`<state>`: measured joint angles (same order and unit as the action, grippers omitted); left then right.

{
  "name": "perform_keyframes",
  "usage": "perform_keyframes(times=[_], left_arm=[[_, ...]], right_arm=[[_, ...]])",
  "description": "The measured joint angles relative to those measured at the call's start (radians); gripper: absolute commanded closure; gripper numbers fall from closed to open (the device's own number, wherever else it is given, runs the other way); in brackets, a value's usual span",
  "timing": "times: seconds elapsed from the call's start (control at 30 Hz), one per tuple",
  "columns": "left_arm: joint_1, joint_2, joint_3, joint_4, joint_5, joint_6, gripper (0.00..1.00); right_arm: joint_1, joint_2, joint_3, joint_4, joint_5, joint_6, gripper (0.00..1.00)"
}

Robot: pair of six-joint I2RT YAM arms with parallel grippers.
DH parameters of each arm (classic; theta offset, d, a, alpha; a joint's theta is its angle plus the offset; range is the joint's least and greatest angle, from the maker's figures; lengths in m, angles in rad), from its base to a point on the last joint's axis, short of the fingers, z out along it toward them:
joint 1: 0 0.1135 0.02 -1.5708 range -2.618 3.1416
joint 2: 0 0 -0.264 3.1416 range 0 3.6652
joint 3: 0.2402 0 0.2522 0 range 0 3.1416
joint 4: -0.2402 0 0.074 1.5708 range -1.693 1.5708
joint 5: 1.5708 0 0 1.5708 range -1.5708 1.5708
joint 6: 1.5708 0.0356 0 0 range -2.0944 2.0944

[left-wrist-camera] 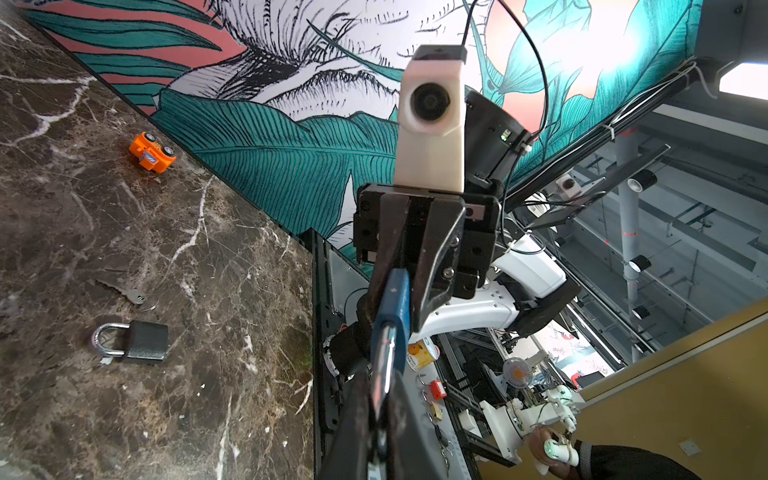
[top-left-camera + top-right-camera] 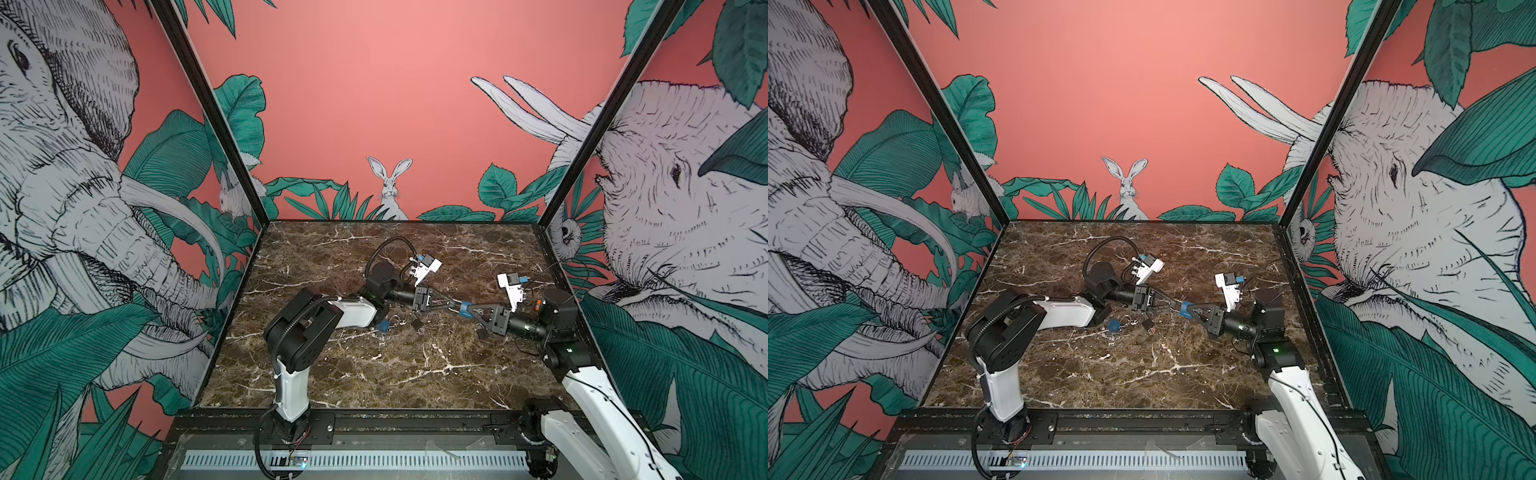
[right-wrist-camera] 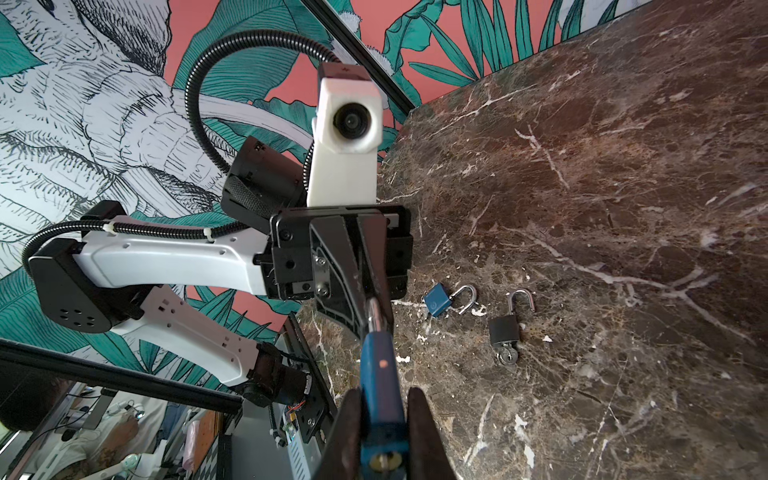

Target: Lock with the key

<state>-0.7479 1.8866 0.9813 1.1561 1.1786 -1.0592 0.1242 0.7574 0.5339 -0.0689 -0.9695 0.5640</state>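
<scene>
My left claw (image 2: 455, 306) is clamped on the shackle and my right claw (image 2: 473, 310) on the body of the lock (image 2: 465, 309). In both top views this blue lock hangs between them above the middle of the table (image 2: 374, 374). On the marble below lie a spare blue lock (image 2: 384, 325), a black lock (image 2: 417, 323) and, nearer the right arm, a second black lock (image 2: 482, 332).

From the left wrist, the shackle (image 1: 385, 353) runs out of the blue body into my left fingers (image 1: 355, 415). I cannot tell whether it is seated. A loose key (image 1: 124, 291) on a ring lies on the table just beside the second black lock (image 1: 145, 340), which looks shut. A toy car (image 1: 151, 151) sits near the wall.

From the right wrist, my right fingers (image 3: 424, 424) pinch the body, and the brass keyway (image 3: 382, 459) faces the camera. I see no key in it, though it sits at the frame's edge. The spare blue lock (image 3: 436, 300) and the black lock (image 3: 503, 328) both lie with shackles swung open. The black one has a ring at its base.

My reading is that this is early. The lock is lifted and steadied, but no claw has a key. What remains is to free a claw, fetch the key, insert it and turn. I cannot say which key fits this lock.
</scene>
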Motion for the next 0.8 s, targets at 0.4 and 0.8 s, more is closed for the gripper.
perform_keyframes(times=[0.4,0.8], left_arm=[[-0.006,-0.023,0.016,-0.189,-0.046,0.148,1.00],[-0.010,-0.022,0.048,-0.223,-0.063,0.139,1.00]], right_arm=[[-0.006,0.058,-0.027,0.090,0.000,0.062,1.00],[0.013,0.096,-0.056,0.230,0.013,0.111,1.00]])
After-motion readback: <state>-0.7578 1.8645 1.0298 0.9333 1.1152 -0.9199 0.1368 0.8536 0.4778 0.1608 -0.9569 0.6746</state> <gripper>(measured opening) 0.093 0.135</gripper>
